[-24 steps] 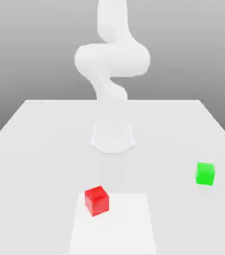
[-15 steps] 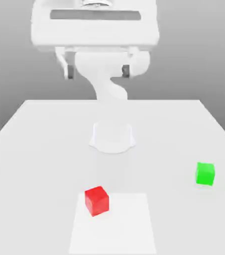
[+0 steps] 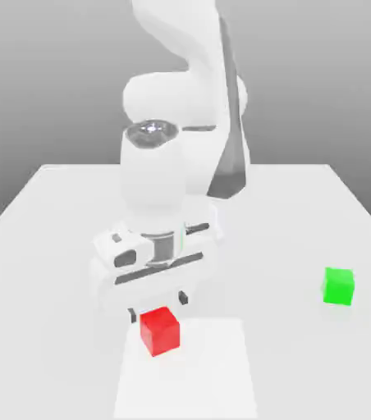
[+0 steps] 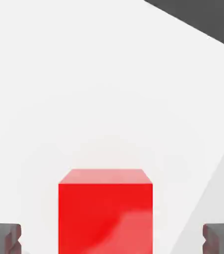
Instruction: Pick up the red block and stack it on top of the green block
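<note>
Lowered from near 12 o'clock in the exterior view since the earlier frame: gripper [image 3: 158, 307], now brought down toward the red block [image 3: 160, 330]. Seen foremost, toward 6 o'clock: a white patch [image 3: 193, 381] on the table [image 3: 304, 369], with the red block by its far edge, between 6 and 7 o'clock. Poised just behind and above, with jaws spread wide, empty, and with room to spare on either side of the red cube in the hand view. Looked well squared to the block, with flat faces turned toward the finger pads [image 4: 5, 239]. Judged to be at the approach, with the grasp yet to come. Called for a straight, slow descent, without any twist, to bring both pads low alongside opposite faces. Needed careful centering before closing, to avoid nudging the cube askew or landing a fingertip on top. Best followed by an even squeeze and a vertical lift, clear of the table, before any sideways travel. Set farther back, near 4 o'clock and well apart from the red cube: the green block [image 3: 338, 286], upright and bare on top, ready for a level, gentle release. Rising beyond, toward 12 o'clock: the white arm [image 3: 189, 94].
</note>
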Motion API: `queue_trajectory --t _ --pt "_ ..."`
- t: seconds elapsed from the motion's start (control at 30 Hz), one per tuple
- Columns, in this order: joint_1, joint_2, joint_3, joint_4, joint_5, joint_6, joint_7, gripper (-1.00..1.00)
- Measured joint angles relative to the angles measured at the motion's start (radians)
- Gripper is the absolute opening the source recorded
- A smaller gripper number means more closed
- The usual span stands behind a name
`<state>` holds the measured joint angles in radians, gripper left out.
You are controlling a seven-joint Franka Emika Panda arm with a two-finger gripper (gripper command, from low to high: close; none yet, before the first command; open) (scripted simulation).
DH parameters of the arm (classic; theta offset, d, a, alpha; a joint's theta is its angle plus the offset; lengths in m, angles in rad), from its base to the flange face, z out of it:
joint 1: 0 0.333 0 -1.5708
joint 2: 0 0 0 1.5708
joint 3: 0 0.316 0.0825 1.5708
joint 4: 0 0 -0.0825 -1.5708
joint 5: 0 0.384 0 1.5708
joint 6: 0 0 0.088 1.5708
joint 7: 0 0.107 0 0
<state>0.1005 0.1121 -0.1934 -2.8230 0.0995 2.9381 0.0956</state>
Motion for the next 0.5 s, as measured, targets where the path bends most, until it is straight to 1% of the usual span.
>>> queue_trajectory --t 0.1,0.13,0.37,0.5 --pt "-0.052 0.083 0.070 0.011 0.071 0.068 -0.051 0.00" --pt "-0.068 0.103 0.089 0.013 0.083 0.086 -0.059 -1.00" --pt "-0.072 0.105 0.093 0.013 0.082 0.086 -0.058 -1.00" --pt "-0.053 0.011 0.050 0.001 -0.013 0.009 0.009 -1.00"
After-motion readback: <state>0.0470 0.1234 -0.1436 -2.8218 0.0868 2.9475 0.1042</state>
